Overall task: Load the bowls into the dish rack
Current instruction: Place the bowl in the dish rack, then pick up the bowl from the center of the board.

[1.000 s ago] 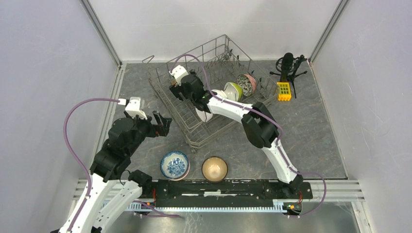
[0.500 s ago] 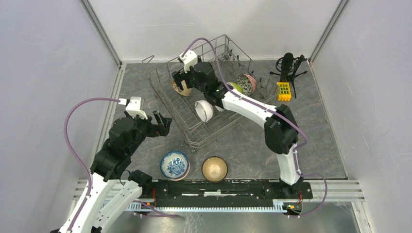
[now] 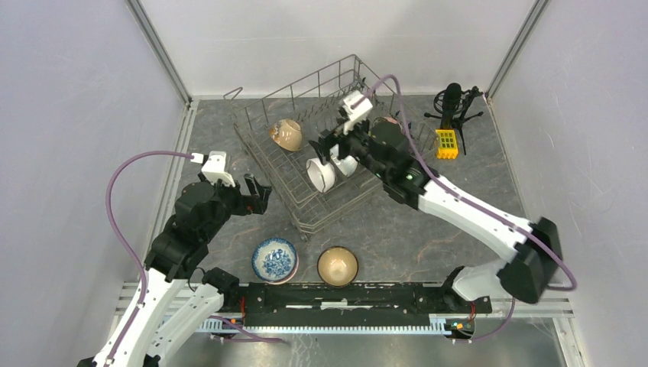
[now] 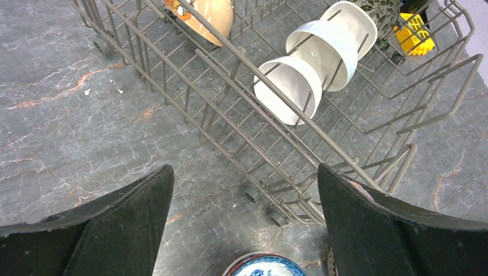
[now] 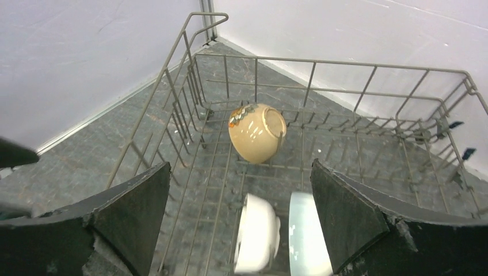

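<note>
The left hand (image 3: 257,196) and right hand (image 3: 327,150) both gape empty, the right arm (image 3: 468,214) extended farther forward.

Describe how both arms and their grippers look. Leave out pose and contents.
Both match. The left arm and right arm have white links and black joint housings. Each wrist carries a white camera block fed by a looping purple cable. The left gripper and right gripper each have two broad matte black fingers, scuffed at the edges.

The left wrist view's bottom edge cuts the blue-and-white bowl (image 4: 267,268), its top edge the speckled bowl (image 4: 380,7). From above, the right arm (image 3: 458,210) covers the dish rack's (image 3: 264,157) right end.
</note>
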